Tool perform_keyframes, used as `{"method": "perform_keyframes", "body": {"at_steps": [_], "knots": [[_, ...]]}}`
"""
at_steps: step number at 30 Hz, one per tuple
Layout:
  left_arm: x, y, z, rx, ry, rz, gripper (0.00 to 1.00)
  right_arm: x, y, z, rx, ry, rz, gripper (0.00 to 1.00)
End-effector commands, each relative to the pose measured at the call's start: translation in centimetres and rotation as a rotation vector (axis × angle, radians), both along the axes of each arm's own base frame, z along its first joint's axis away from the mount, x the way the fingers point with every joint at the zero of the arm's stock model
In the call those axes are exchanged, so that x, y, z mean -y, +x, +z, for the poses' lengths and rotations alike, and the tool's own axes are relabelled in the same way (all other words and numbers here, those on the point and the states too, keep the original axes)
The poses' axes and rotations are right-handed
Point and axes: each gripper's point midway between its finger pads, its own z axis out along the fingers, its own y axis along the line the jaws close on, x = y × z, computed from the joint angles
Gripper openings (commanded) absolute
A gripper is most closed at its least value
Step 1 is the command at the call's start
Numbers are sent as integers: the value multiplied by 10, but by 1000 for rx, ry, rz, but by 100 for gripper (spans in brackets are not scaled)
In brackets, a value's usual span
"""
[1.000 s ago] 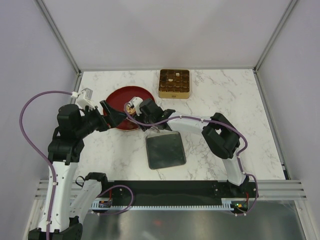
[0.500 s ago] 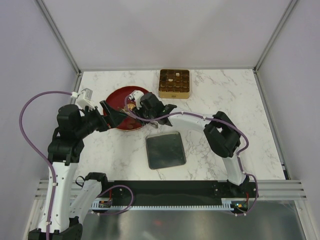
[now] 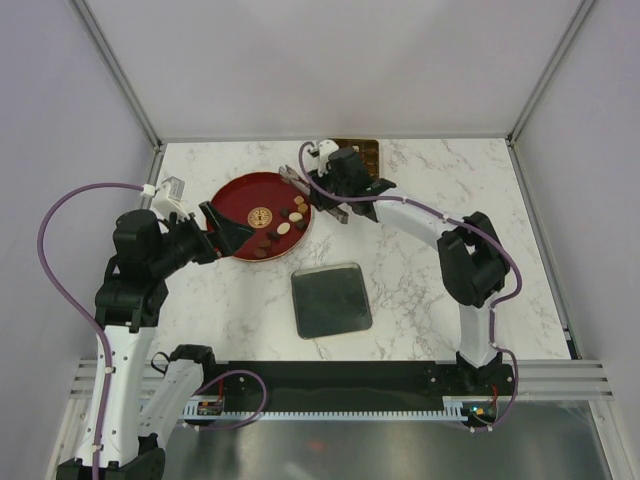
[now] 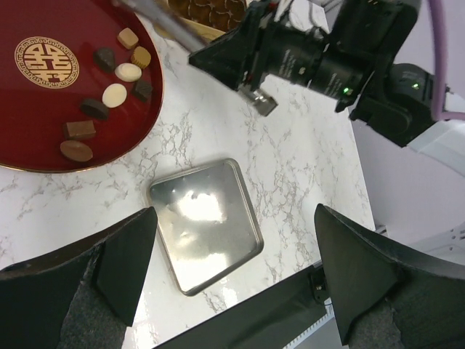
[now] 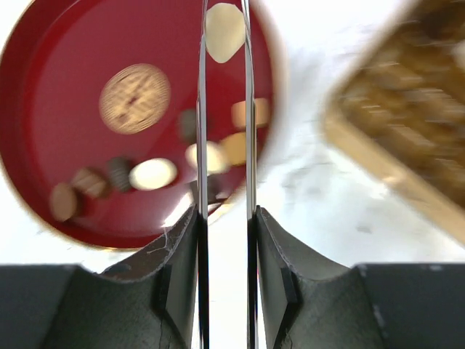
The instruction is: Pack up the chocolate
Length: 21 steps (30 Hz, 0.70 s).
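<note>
Right claw [image 5: 225, 13] tight on cream chocolate [image 5: 224, 35]

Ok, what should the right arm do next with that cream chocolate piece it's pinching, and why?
Probably swing the right gripper across to the square gold tin and set the piece inside: it pinches the oval cream chocolate above the rim of the round red dish, short of the tin.

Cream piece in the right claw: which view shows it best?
Right wrist: the cream piece fills the gap between the right claw's thin fingers, near their tips. Top view: too small to tell. Left wrist: the fingers run out of frame, so the piece is unseen.
</note>
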Motion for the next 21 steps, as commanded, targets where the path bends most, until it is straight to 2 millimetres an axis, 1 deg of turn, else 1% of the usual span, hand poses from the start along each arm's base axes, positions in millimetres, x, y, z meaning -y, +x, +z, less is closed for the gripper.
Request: {"method": "perform_keyframes", "body": {"at_steps": [1,2,3,4,6,7,10,11,12,14,15,21], "knots": [[2,0,7,16,-22,-7,97,57,39,64,126,39,-186,40],[2,2,5,7,-23,-5,97,67,41,61,125,8,-197,41],[2,2,3,4,-19,-3,97,80,48,59,132,-22,-243,41],[0,4,0,-1,-12,4,97,101,57,56,131,-61,-308,41],[-2,7,-9,-17,4,16,97,117,64,57,123,-75,-351,41],[-4,10,-12,-21,13,27,97,131,69,54,105,-86,-391,41],[-7,14,-26,-50,32,35,97,150,79,55,86,-77,-445,41],[-6,15,-29,-56,31,36,97,152,82,57,86,-76,-452,41],[-6,16,-33,-66,30,35,97,156,84,51,71,-82,-463,41],[-6,17,-35,-69,31,34,97,161,89,51,64,-80,-477,41],[-7,17,-36,-68,35,39,97,164,91,46,56,-85,-484,41],[-8,19,-40,-74,39,41,97,170,100,30,27,-91,-488,42]]}}
